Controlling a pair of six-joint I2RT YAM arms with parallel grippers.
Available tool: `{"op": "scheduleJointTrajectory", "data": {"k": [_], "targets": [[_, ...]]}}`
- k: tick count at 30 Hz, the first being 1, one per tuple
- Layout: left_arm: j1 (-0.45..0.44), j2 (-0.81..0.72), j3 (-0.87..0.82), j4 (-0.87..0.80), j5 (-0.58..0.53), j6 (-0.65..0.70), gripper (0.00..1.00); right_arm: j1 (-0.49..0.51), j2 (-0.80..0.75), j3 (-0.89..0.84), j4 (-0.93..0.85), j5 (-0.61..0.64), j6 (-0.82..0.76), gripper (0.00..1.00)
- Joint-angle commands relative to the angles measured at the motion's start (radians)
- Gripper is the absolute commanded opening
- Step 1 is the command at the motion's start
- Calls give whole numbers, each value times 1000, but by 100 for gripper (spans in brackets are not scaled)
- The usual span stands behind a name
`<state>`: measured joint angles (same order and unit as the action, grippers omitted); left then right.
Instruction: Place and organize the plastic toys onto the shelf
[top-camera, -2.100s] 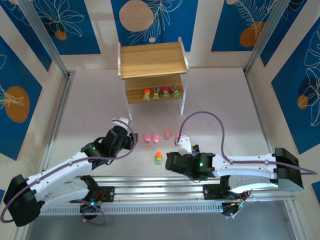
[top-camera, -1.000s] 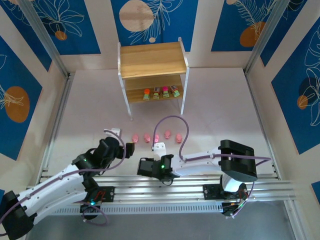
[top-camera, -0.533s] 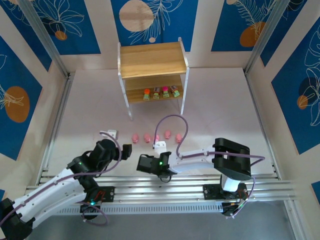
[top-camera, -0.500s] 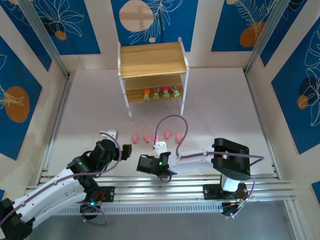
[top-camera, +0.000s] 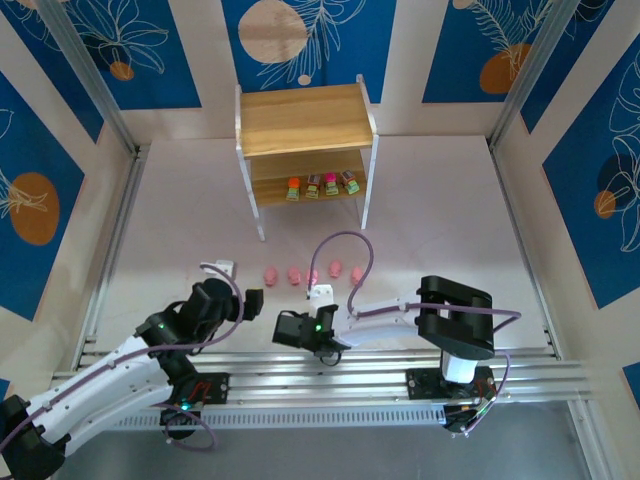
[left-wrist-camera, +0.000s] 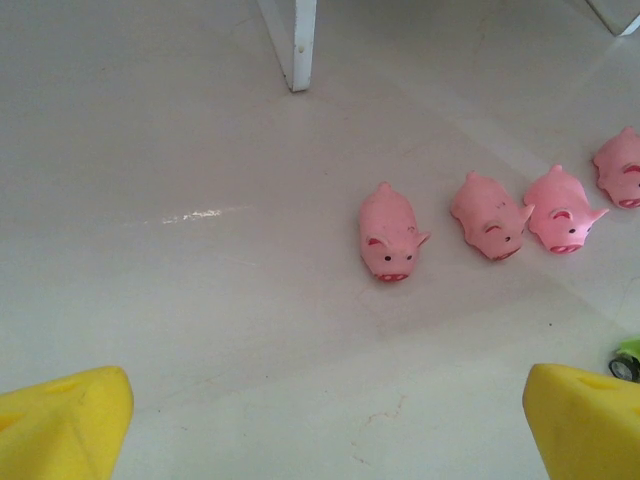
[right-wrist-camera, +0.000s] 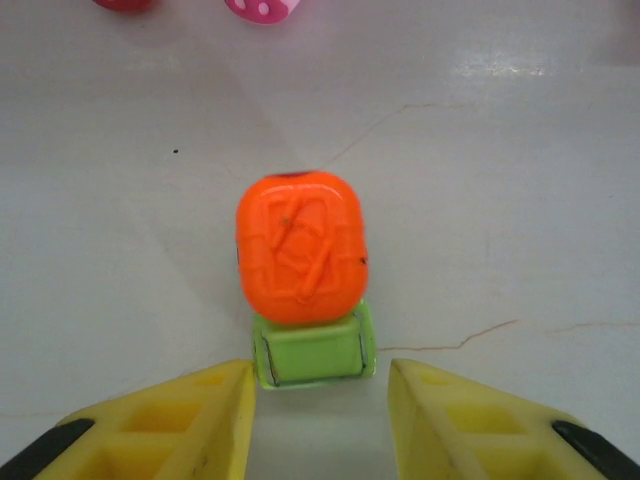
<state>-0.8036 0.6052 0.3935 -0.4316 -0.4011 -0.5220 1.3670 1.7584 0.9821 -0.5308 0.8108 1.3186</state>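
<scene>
The shelf (top-camera: 305, 120) stands at the far middle of the tabletop (top-camera: 450, 220), with four blocky toys (top-camera: 320, 185) lined up on its lower board. A row of pink pigs (left-wrist-camera: 388, 232) waits on the open tabletop between the shelf and the arms. Just nearer than that row sits the orange-topped toy (right-wrist-camera: 300, 250). The right fingers (right-wrist-camera: 170, 425) are partly spread around the near end of its green base, the left one about touching and a thin gap showing on the right. Nothing is pinched yet. The left fingers (left-wrist-camera: 60, 420) are spread wide and empty, well above the tabletop near the pigs. The main risk is a shallow grip. Only the fingertips overlap the base, so squeezing there could squirt the toy forward into the pigs or let it tilt and drop on the lift. The orange top looks wider than the base, so fingers riding up against it may slip. The two arms also sit close together, and a careless swing toward the shelf could knock them or scatter the row.
</scene>
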Motion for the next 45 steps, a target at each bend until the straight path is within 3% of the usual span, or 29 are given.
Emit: {"op": "scheduleJointTrajectory", "data": {"k": [1, 15, 45], "targets": [[-3, 0, -10, -8, -18, -4, 100, -7, 17, 18, 2, 10, 7, 40], [-2, 6, -8, -4, -19, -5, 100, -25, 18, -10, 50, 8, -45, 48], [-2, 15, -7, -1, -21, -4, 100, -46, 19, -56, 97, -4, -76, 38]]}}
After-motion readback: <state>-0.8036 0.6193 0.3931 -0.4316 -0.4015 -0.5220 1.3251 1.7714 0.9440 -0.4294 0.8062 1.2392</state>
